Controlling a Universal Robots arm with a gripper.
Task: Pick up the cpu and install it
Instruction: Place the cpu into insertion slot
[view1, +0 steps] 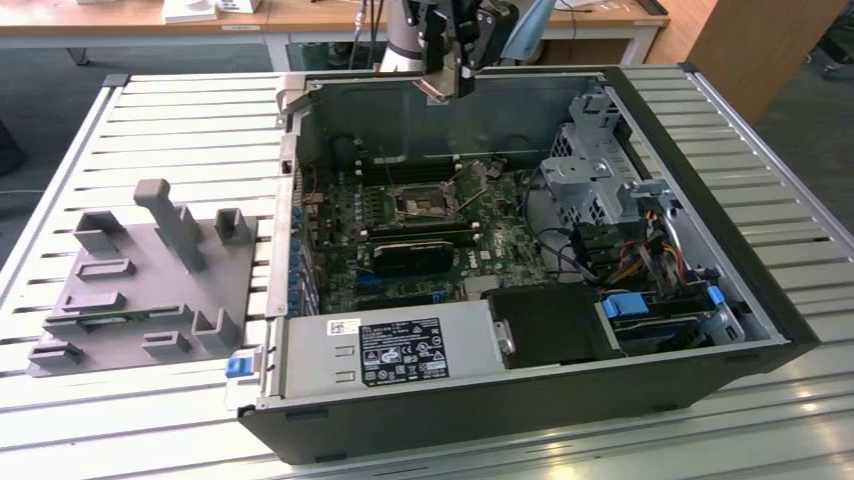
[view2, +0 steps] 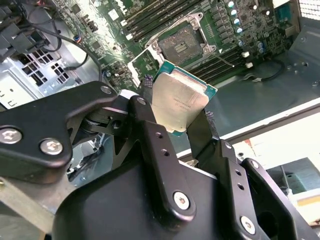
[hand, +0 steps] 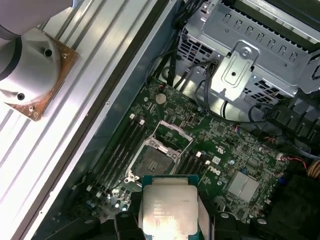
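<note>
My gripper (view2: 176, 119) is shut on the cpu (view2: 180, 100), a flat square chip with a silver top and a green rim, clamped by its edges between the two black fingers (view2: 146, 122). In the first wrist view the cpu (hand: 167, 207) hangs above the motherboard, a little off from the open cpu socket (hand: 152, 162), whose metal frame is flipped up. In the exterior view my gripper (view1: 450, 82) hovers high over the back wall of the open computer case, with the socket (view1: 424, 203) well below it.
The case (view1: 747, 250) lies open on a slatted metal table. A black heatsink block (view1: 411, 255) sits just in front of the socket, a drive cage (view1: 594, 165) and cables lie at the exterior view's right, and a grey holder fixture (view1: 147, 280) stands at the left.
</note>
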